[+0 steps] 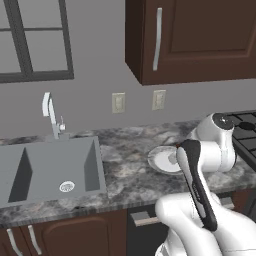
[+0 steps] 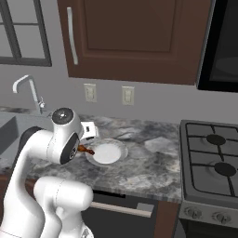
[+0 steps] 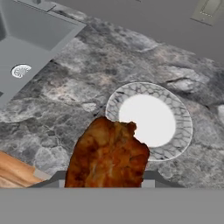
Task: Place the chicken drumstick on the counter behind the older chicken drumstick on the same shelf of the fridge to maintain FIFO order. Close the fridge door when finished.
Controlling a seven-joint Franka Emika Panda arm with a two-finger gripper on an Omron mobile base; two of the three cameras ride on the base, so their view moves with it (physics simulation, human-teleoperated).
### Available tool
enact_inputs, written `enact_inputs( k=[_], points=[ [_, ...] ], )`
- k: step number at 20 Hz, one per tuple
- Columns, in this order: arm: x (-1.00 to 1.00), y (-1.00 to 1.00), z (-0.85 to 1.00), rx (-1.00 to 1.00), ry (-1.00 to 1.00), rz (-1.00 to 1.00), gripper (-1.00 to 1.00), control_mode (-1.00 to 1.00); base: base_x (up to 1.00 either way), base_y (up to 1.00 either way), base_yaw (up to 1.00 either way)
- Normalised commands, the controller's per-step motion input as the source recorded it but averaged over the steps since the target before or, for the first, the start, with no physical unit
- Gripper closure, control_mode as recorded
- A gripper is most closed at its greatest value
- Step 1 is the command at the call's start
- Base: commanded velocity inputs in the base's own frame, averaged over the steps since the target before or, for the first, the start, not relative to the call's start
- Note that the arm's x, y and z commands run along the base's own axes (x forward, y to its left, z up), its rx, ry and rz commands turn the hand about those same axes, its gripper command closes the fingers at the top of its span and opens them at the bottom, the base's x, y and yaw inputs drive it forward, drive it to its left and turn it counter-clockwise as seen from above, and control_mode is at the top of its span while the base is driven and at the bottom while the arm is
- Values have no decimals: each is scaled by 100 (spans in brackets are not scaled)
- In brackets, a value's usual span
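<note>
My gripper [image 3: 105,180] is shut on the chicken drumstick [image 3: 109,153], a dark reddish-brown piece that looms large in the hand view. It hangs a little above the marbled counter [image 3: 61,100], over the near rim of a round white plate [image 3: 151,120]. In the right base view the drumstick [image 2: 86,149] pokes out from behind my arm at the left edge of the plate [image 2: 108,152]. The left base view has the plate [image 1: 161,161] partly hidden by my arm. The fridge, its shelf and the older chicken drumstick are out of view.
A grey sink [image 1: 50,170] with a curved faucet [image 1: 50,112] lies left of the plate. A gas stove [image 2: 214,158] stands to the right. Dark brown wall cabinets [image 2: 130,37] hang above the counter [image 1: 125,165].
</note>
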Motion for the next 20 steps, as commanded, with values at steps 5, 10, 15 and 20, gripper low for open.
enact_inputs(
  k=[5,10,15,20],
  points=[
    [0,3,0,-2,1,0,100,-100,0,0,0],
    [0,0,-2,0,0,0,100,-100,0,0,0],
    [-19,0,-3,0,-1,0,100,100,-30,0,-2],
    [0,0,0,0,0,0,100,100,-78,25,-17]
  ],
)
